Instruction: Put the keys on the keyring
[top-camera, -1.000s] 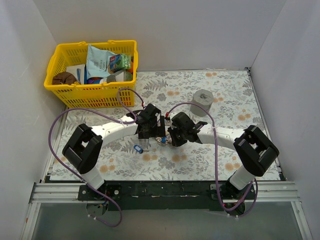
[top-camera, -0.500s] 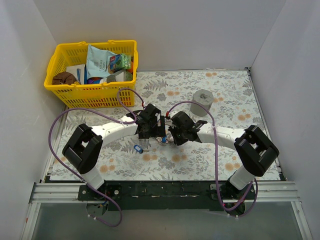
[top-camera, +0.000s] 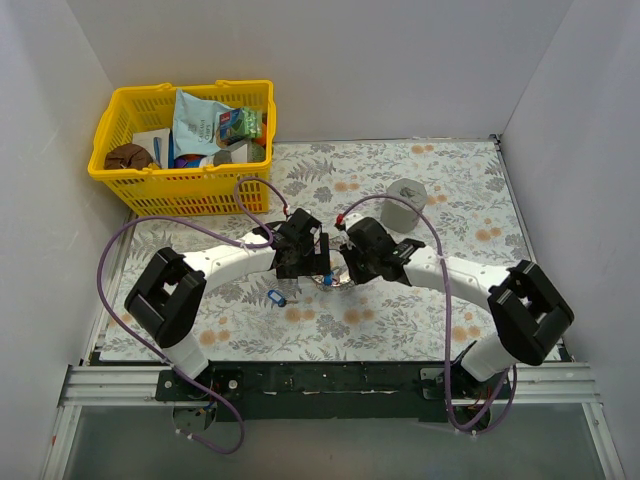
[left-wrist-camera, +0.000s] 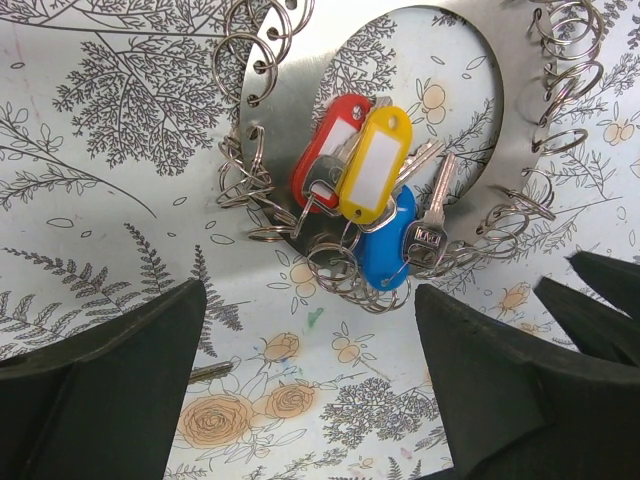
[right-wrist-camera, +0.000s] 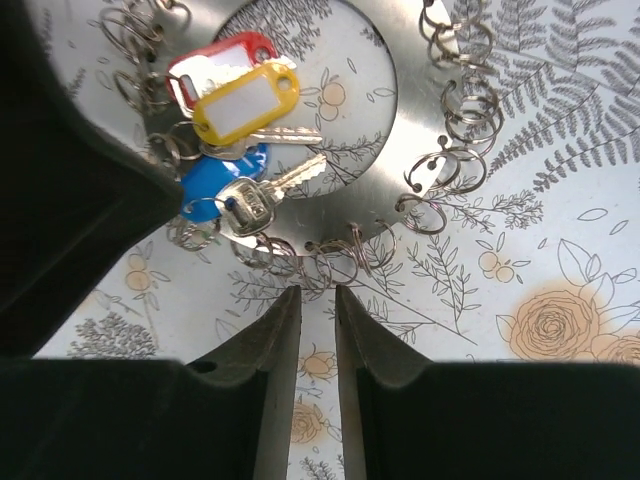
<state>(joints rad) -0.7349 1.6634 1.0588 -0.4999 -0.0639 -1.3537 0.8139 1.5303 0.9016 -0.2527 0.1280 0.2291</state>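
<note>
The keyring (left-wrist-camera: 515, 130) is a flat silvery ring plate edged with many small split rings, lying on the floral mat; it also shows in the right wrist view (right-wrist-camera: 412, 100) and between both grippers in the top view (top-camera: 328, 281). The keys (left-wrist-camera: 372, 165) with red, yellow and blue tags, plus a bare metal key, hang bunched on its rim (right-wrist-camera: 245, 103). My left gripper (left-wrist-camera: 310, 385) is wide open and empty, just short of the bunch. My right gripper (right-wrist-camera: 317, 300) is all but shut, with a narrow empty slit, its tips at the plate's small rings.
A loose blue-tagged key (top-camera: 272, 297) lies on the mat in front of the left gripper. A yellow basket (top-camera: 180, 182) of packets stands at the back left. A grey cylinder (top-camera: 406, 203) stands behind the right gripper. White walls enclose the mat.
The right arm has stretched out, its elbow swinging right and its gripper lifting slightly. The left arm has not moved.
</note>
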